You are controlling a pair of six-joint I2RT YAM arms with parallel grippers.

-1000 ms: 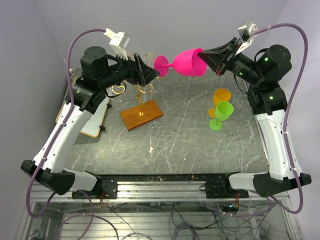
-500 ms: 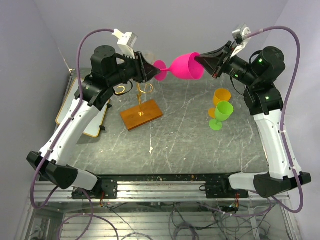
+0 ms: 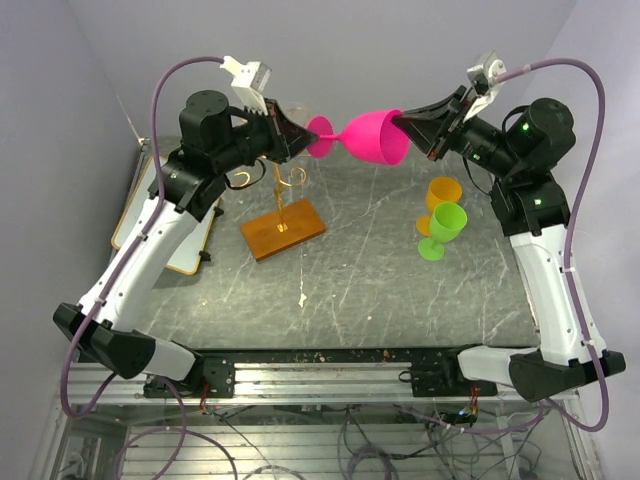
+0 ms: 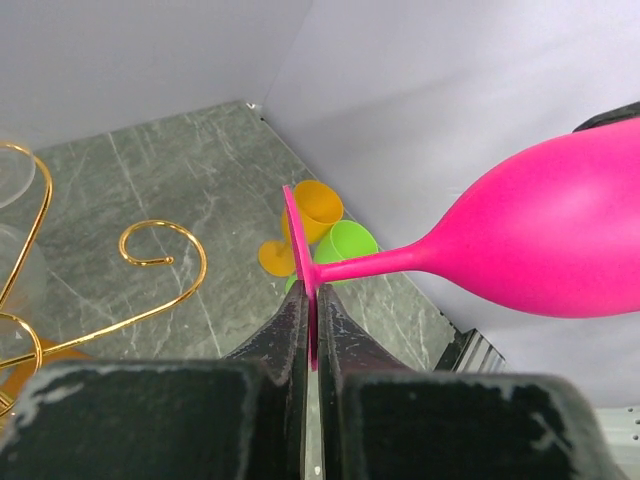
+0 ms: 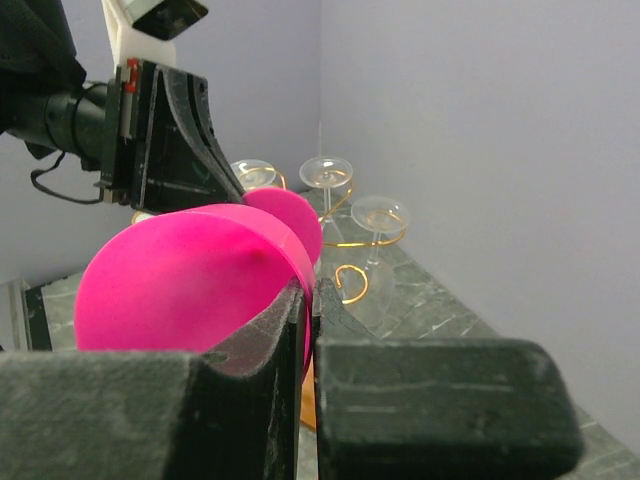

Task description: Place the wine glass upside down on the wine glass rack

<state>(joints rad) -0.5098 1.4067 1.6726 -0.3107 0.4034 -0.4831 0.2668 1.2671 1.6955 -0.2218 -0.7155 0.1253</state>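
Marble table [image 3: 360, 290], pink wine glass [image 3: 372, 136] aloft, rack [image 3: 283, 228] seemingly holding clear glasses [image 5: 325, 172]

Green goblet [image 3: 447, 222] just beside orange goblet [image 3: 444, 190] on grey marbled table [image 3: 380, 285]; white board [image 3: 190, 256] at left edge.

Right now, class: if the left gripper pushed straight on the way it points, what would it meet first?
The pink wine glass, whose foot the left gripper grips; beyond it, probably the right gripper pinching the rim.
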